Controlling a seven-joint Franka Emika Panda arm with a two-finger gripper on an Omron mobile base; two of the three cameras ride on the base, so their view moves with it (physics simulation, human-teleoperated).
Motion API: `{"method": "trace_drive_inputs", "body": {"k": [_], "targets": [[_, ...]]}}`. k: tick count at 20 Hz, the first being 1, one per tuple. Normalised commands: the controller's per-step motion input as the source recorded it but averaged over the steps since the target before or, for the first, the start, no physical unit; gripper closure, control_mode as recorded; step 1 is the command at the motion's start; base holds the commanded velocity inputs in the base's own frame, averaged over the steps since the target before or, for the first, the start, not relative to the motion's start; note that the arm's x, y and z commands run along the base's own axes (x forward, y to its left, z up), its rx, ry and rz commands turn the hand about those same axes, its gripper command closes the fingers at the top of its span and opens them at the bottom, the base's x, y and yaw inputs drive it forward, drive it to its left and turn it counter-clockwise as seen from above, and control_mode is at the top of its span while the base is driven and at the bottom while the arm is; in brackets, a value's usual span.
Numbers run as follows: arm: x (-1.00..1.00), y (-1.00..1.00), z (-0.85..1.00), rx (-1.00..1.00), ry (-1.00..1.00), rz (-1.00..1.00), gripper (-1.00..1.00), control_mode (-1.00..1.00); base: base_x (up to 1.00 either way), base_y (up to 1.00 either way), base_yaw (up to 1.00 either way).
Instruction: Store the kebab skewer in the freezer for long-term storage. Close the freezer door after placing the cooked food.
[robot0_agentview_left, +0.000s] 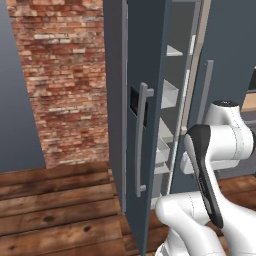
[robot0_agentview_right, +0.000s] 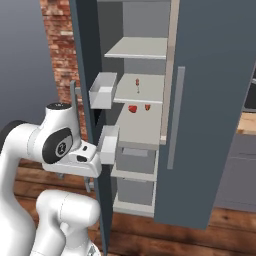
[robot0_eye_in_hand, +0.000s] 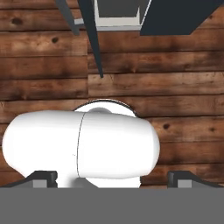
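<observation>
With the kebab skewer (robot0_agentview_right: 137, 84) on a shelf in the freezer (robot0_agentview_right: 142, 100), your gripper (robot0_eye_in_hand: 112, 177) is wide and empty; next, swing the freezer door (robot0_agentview_left: 142, 125) shut.

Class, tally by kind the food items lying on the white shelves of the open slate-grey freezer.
Thin kebab skewer with reddish-brown chunks: 1
Small loose red pieces: 2
Total: 3
</observation>
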Motion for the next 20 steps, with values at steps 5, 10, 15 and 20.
{"method": "trace_drive_inputs", "body": {"k": [5, 10, 15, 20], "targets": [[0.0, 0.0, 0.0, 0.0, 0.0, 0.0, -1.0, 1.0, 0.08, -0.09, 0.01], [0.0, 0.0, 0.0, 0.0, 0.0, 0.0, -1.0, 1.0, 0.0, 0.0, 0.0], [0.0, 0.0, 0.0, 0.0, 0.0, 0.0, -1.0, 1.0, 0.0, 0.0, 0.0], [0.0, 0.0, 0.0, 0.0, 0.0, 0.0, -1.0, 1.0, 0.0, 0.0, 0.0]]}}
